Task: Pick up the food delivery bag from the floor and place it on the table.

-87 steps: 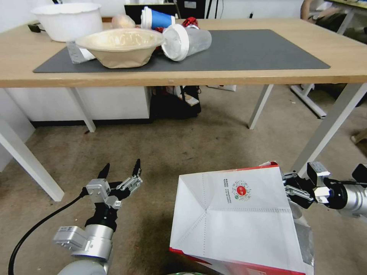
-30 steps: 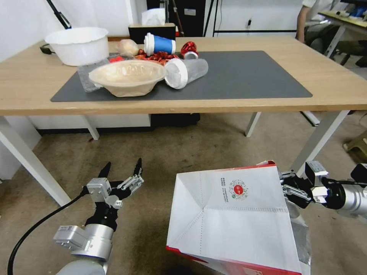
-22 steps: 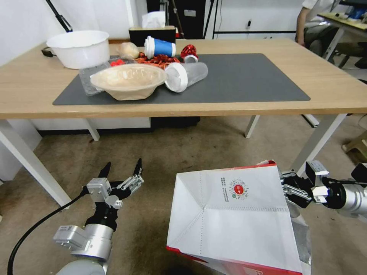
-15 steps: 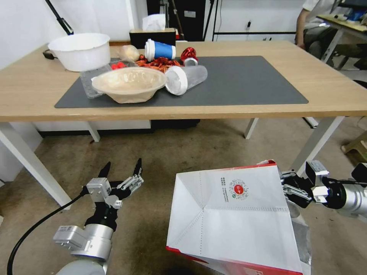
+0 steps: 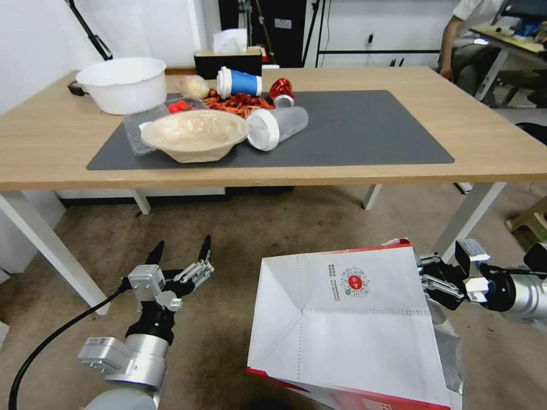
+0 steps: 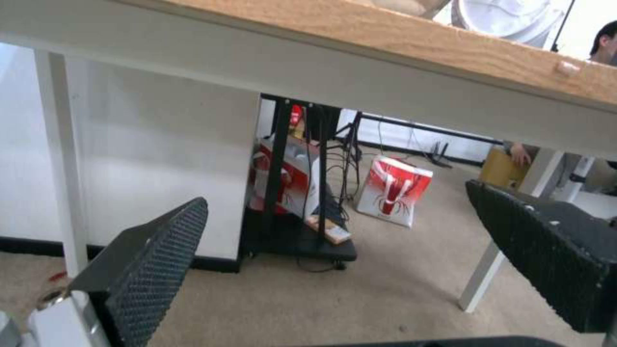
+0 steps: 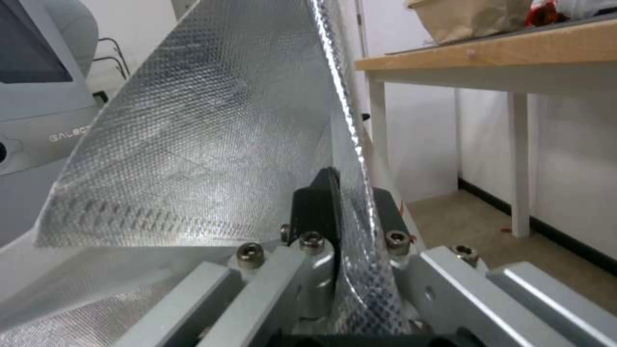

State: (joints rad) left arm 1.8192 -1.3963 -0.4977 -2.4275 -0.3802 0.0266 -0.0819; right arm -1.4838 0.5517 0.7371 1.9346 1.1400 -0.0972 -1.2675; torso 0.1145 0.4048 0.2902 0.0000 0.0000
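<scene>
The food delivery bag point(image 5: 347, 330), white with red trim and a round red logo, hangs tilted above the floor point(image 5: 273, 228) at the lower right of the head view. My right gripper point(image 5: 427, 279) is shut on its upper rim. In the right wrist view the fingers point(image 7: 318, 207) pinch the silver foil lining point(image 7: 193, 120). My left gripper point(image 5: 179, 253) stands open to the left of the bag, holding nothing; its ribbed pads point(image 6: 154, 260) are wide apart. The table point(image 5: 490, 142) with its dark grey mat point(image 5: 364, 125) lies ahead, higher than the bag.
On the mat's left half sit a tan paper bowl point(image 5: 194, 134), a tipped clear cup point(image 5: 277, 127) and a blue cup point(image 5: 239, 82). White table legs point(image 5: 467, 219) slant down near the bag. Another red and white bag point(image 6: 393, 190) stands beyond the table.
The whole head view has shifted: the table sits lower in the picture and more of its top shows, so the camera has moved. Bag and both grippers keep their places.
</scene>
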